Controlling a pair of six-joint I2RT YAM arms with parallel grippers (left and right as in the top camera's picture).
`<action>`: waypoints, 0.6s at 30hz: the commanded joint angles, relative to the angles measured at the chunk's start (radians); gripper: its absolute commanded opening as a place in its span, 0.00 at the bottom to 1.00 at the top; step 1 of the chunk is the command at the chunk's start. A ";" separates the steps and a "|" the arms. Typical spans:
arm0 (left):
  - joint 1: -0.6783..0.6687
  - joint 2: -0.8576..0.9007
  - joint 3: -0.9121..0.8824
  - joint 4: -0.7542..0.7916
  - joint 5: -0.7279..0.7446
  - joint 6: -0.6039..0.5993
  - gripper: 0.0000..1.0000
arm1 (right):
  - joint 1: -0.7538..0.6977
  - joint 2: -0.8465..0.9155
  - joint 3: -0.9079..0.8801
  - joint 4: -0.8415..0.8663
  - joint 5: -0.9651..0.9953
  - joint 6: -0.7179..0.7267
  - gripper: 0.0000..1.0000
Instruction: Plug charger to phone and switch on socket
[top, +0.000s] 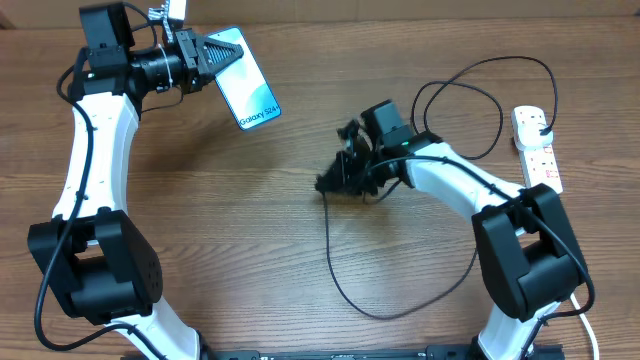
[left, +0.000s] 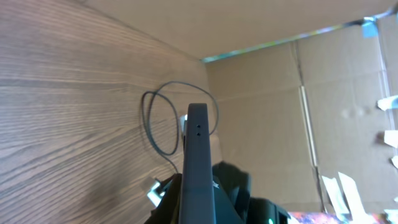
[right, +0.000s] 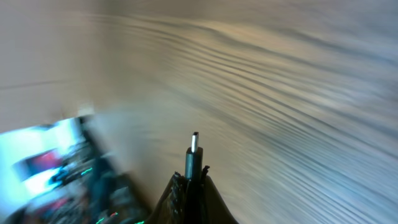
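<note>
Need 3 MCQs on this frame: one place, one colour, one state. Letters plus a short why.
1. In the overhead view, where does the socket lie?
A. far left
B. far right
C. centre

2. What colour is the phone screen?
A. red
B. light blue
C. black

3. What does the right gripper hold?
A. nothing
B. a cup
C. the charger tip

Answers:
1. B, the white strip sits at the right edge.
2. B, the raised screen shows light blue.
3. C, the right wrist view shows the connector sticking out between its fingers.
</note>
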 joint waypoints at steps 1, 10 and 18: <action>0.013 -0.003 0.003 0.043 0.119 -0.035 0.04 | -0.030 0.003 0.024 0.130 -0.406 -0.063 0.04; 0.011 -0.003 0.003 0.192 0.192 -0.128 0.05 | -0.036 0.003 0.024 0.554 -0.578 0.093 0.04; 0.010 -0.003 0.003 0.320 0.199 -0.253 0.05 | -0.036 0.003 0.024 0.816 -0.582 0.266 0.04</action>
